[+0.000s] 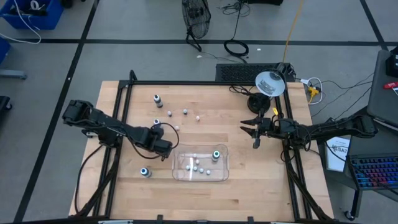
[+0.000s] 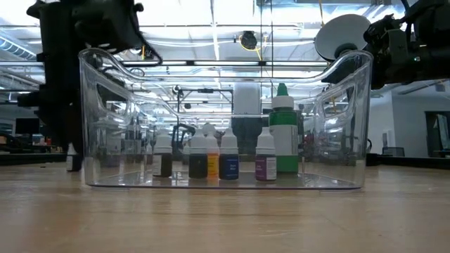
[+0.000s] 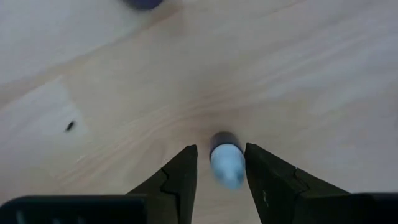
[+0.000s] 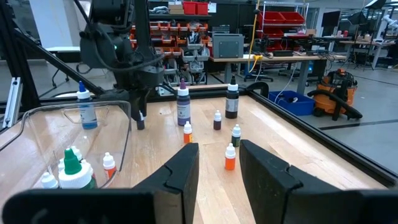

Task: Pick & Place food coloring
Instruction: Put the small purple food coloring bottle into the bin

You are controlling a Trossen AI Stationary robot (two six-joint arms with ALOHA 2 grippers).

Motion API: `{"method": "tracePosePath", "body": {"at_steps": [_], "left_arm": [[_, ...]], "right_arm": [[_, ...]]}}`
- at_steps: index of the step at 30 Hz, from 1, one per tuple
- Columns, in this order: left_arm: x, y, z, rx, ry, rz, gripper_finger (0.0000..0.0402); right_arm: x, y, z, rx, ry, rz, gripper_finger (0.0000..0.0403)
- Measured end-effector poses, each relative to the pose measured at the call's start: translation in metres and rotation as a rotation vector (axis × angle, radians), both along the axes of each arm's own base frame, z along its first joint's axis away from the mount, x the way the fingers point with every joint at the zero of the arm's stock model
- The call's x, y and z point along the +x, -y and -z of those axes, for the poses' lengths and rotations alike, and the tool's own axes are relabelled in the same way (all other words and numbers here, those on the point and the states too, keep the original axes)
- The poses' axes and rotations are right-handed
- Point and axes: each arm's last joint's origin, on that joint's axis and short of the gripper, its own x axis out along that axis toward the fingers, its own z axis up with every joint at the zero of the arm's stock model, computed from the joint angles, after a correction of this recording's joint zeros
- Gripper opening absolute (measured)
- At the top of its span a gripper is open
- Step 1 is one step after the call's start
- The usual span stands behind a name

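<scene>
My left gripper (image 1: 164,149) points down at the table, just off the far left corner of the clear tray (image 1: 174,164). It is part open around a small dark food coloring bottle with a white cap (image 3: 225,163), which also shows in the right wrist view (image 4: 141,124). The tray holds a larger green-topped bottle (image 1: 216,154) and several small ones, all standing on their bases. More bottles stand loose on the wood: a tall one (image 1: 157,99), a teal-topped one (image 1: 145,172) and small ones (image 1: 185,112). My right gripper (image 1: 255,132) waits open and level at the table's right. My left gripper has the small bottle between its two fingers (image 3: 261,177), which come from above and point down. The bottle's white cap (image 3: 227,171) sits between them and its dark body (image 3: 222,140) lies beyond the tips. It is upright with its base at the table.
A black frame rail (image 1: 127,93) runs round the wooden table. A white round lamp head (image 1: 270,82) and its dark base stand at the far right corner. Bare wood lies between the tray and my right gripper and along the near edge.
</scene>
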Motion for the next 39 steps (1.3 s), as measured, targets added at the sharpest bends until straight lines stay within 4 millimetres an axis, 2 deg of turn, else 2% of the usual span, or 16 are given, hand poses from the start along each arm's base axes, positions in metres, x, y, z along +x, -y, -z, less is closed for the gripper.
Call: {"method": "tracePosePath", "body": {"at_steps": [4,24,39], "left_arm": [[-0.0047,-0.0011,0.0054,0.006,-0.019,-0.022,0.0136],[-0.0008,0.0013,0.0057,-0.052,0.006,0.043,0.0136],[-0.0006,0.0004,0.0056,-0.019,0.011,0.056,0.0136]], "right_arm": [[0.0,0.0,-0.0001,0.0,0.0,0.0,0.0105],[0.0,0.0,-0.0001,0.0,0.0,0.0,0.0106],[0.0,0.0,0.0,0.0,0.0,0.0,0.0105]]}}
